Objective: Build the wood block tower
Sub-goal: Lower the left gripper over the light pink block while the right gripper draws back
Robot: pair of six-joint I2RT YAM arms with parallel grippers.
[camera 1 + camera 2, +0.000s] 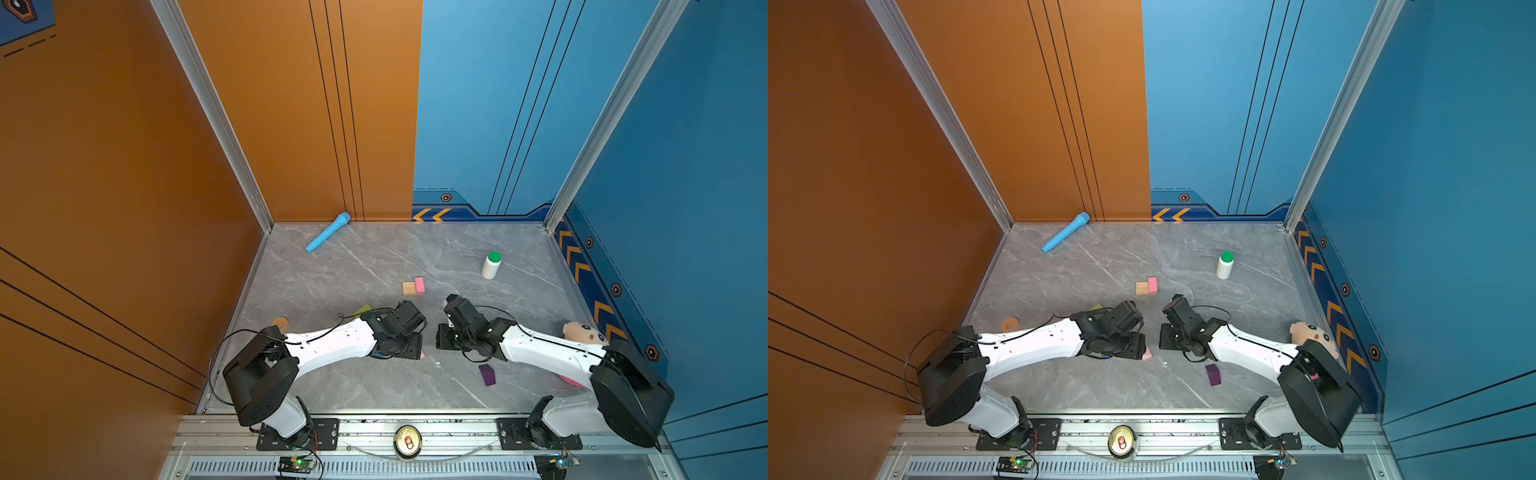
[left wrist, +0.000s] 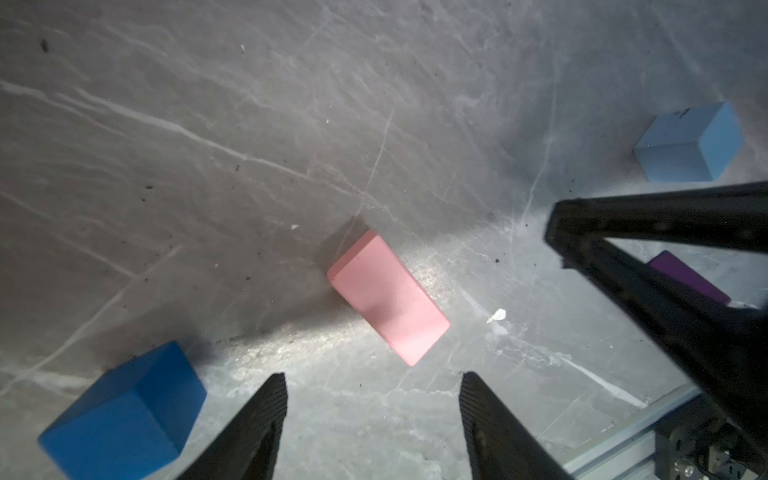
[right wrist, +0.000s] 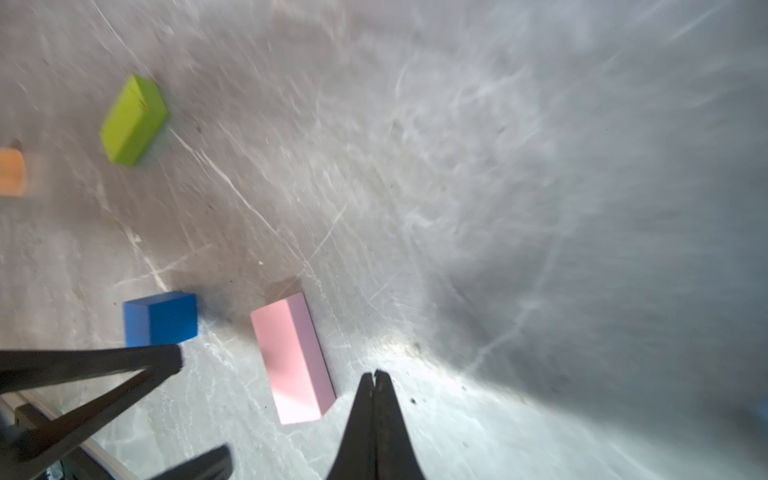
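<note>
Left fingers (image 2: 257, 424): spread above pink bar (image 2: 388, 297); I'd square to its long sides first.
Right fingers (image 3: 361, 424): pressed together, empty.

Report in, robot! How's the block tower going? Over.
Left pincer open, aimed at loose pink bar. Right pincer shut, empty. Tower just tan bars, second pink bar. Nothing in between.

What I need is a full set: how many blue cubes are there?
2. A dark-blue cube beside the left pincer; a light-blue cube beyond the pink bar. Neither shows clearly in the top views; more may be hidden.
</note>
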